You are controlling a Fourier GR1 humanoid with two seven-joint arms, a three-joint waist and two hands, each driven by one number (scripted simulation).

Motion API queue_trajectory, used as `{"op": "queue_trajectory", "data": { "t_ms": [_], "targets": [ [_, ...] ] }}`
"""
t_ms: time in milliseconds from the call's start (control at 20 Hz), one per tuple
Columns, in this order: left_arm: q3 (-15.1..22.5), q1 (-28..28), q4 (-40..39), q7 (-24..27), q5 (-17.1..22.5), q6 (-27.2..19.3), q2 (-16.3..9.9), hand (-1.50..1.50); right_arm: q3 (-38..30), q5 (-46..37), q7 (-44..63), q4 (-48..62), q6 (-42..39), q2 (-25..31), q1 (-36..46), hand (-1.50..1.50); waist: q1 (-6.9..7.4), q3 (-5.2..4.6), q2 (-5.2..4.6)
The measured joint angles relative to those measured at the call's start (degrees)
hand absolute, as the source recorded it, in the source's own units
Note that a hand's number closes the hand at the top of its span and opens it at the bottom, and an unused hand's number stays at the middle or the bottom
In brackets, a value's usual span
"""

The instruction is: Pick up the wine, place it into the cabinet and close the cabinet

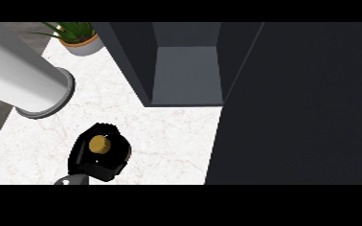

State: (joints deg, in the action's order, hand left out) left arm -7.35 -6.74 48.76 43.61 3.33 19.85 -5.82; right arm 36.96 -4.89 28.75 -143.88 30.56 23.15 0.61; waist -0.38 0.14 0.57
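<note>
- Here, in the lower left of the frame, I see the wine from above: a round tan cork or cap top, with a dark ring around it. The bottle's dark body shows to the right of the cap.
- The left hand comes in from the lower edge, black, with a bit of grey forearm showing at the very bottom. Its fingers are curled round the bottle, wrapping it on the upper and left sides, and the thumb side closes it from below. I read it as holding the wine.
- The bottle top sits inside the ring of fingers, near the centre of the grasp, and looks upright as far as I can judge from this angle.
- Whether the bottle's base touches the counter I cannot tell; hand and wine lie over the white marbled top, left of the cabinet.
- I can read no label, brand or writing on the wine; only a sliver of tan label shows on its right side.
- The cabinet is at upper centre, dark grey, open, with a paler inner floor showing. Its door fills the right side of the frame as a broad dark panel, swung outward.
- The wine is well apart from the cabinet opening, below and to its left.
- A large white cylinder lies across the left edge, and a potted plant stands at the upper left.
- I see no right hand in this view.
</note>
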Motion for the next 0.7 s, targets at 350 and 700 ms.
{"op": "queue_trajectory", "data": {
  "t_ms": [350,700],
  "targets": [
    [6.20,6.45,14.11,-7.05,1.94,-1.53,4.26,1.50,0.30,0.18,-3.17,0.17,0.29,0.97,-1.90,-1.50,0.13,-0.07,-0.09],
    [12.68,10.02,27.59,-17.01,4.92,-4.97,5.41,1.50,-0.03,0.36,-5.09,0.00,0.42,2.56,-3.42,-1.50,-0.04,-0.12,-0.15]
  ]
}}
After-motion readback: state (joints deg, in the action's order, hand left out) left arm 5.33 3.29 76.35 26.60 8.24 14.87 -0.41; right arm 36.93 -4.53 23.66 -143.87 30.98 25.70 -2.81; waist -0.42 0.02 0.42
